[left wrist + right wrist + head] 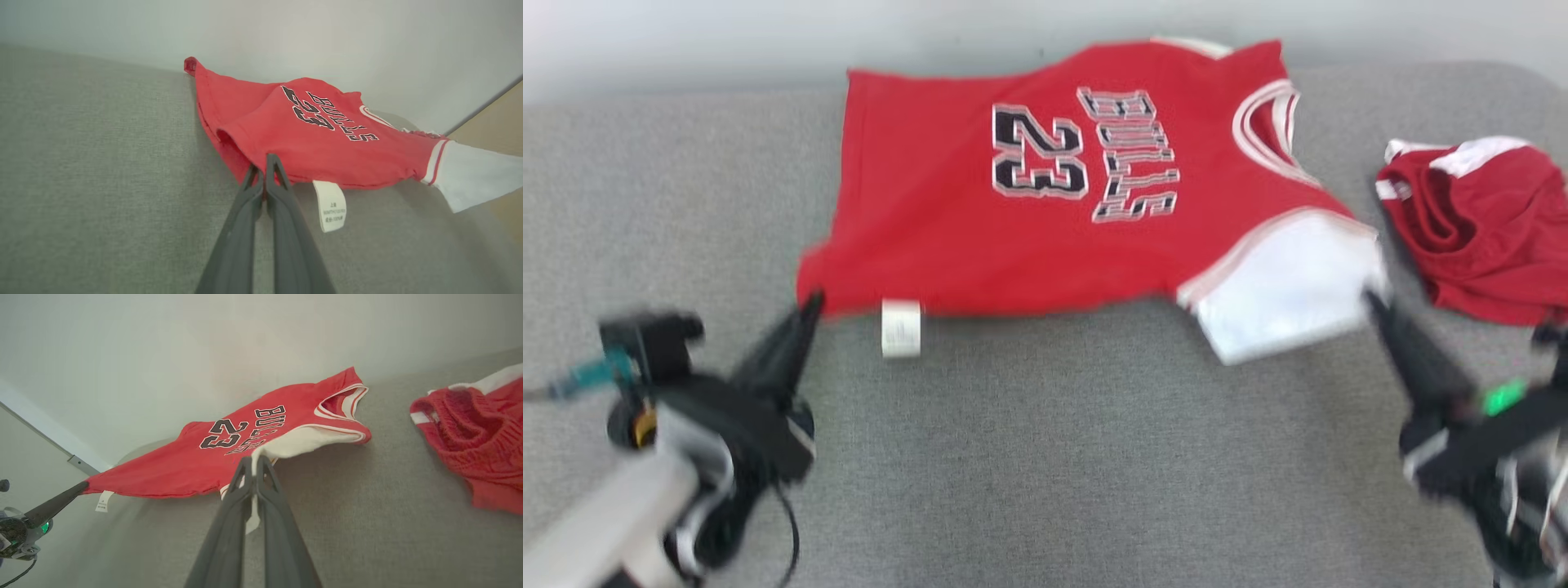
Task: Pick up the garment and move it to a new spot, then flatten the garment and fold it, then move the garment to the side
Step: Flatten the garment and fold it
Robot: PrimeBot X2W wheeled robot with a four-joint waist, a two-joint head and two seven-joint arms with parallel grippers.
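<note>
- Left gripper (pixel 810 304) is clamped on the jersey (pixel 1013 220) hem corner; right gripper (pixel 1372 300) is clamped on its white sleeve (pixel 1282 286).
- Jersey is stretched between them, near edge lifted off the grey cushion (pixel 1045 457).
- Thin pinches may slip if the arms pull apart; drifting right could snag the other garment (pixel 1486 229).

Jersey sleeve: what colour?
White sleeve, with red-and-white trim where it meets the red jersey. Head view shows it best.
</note>
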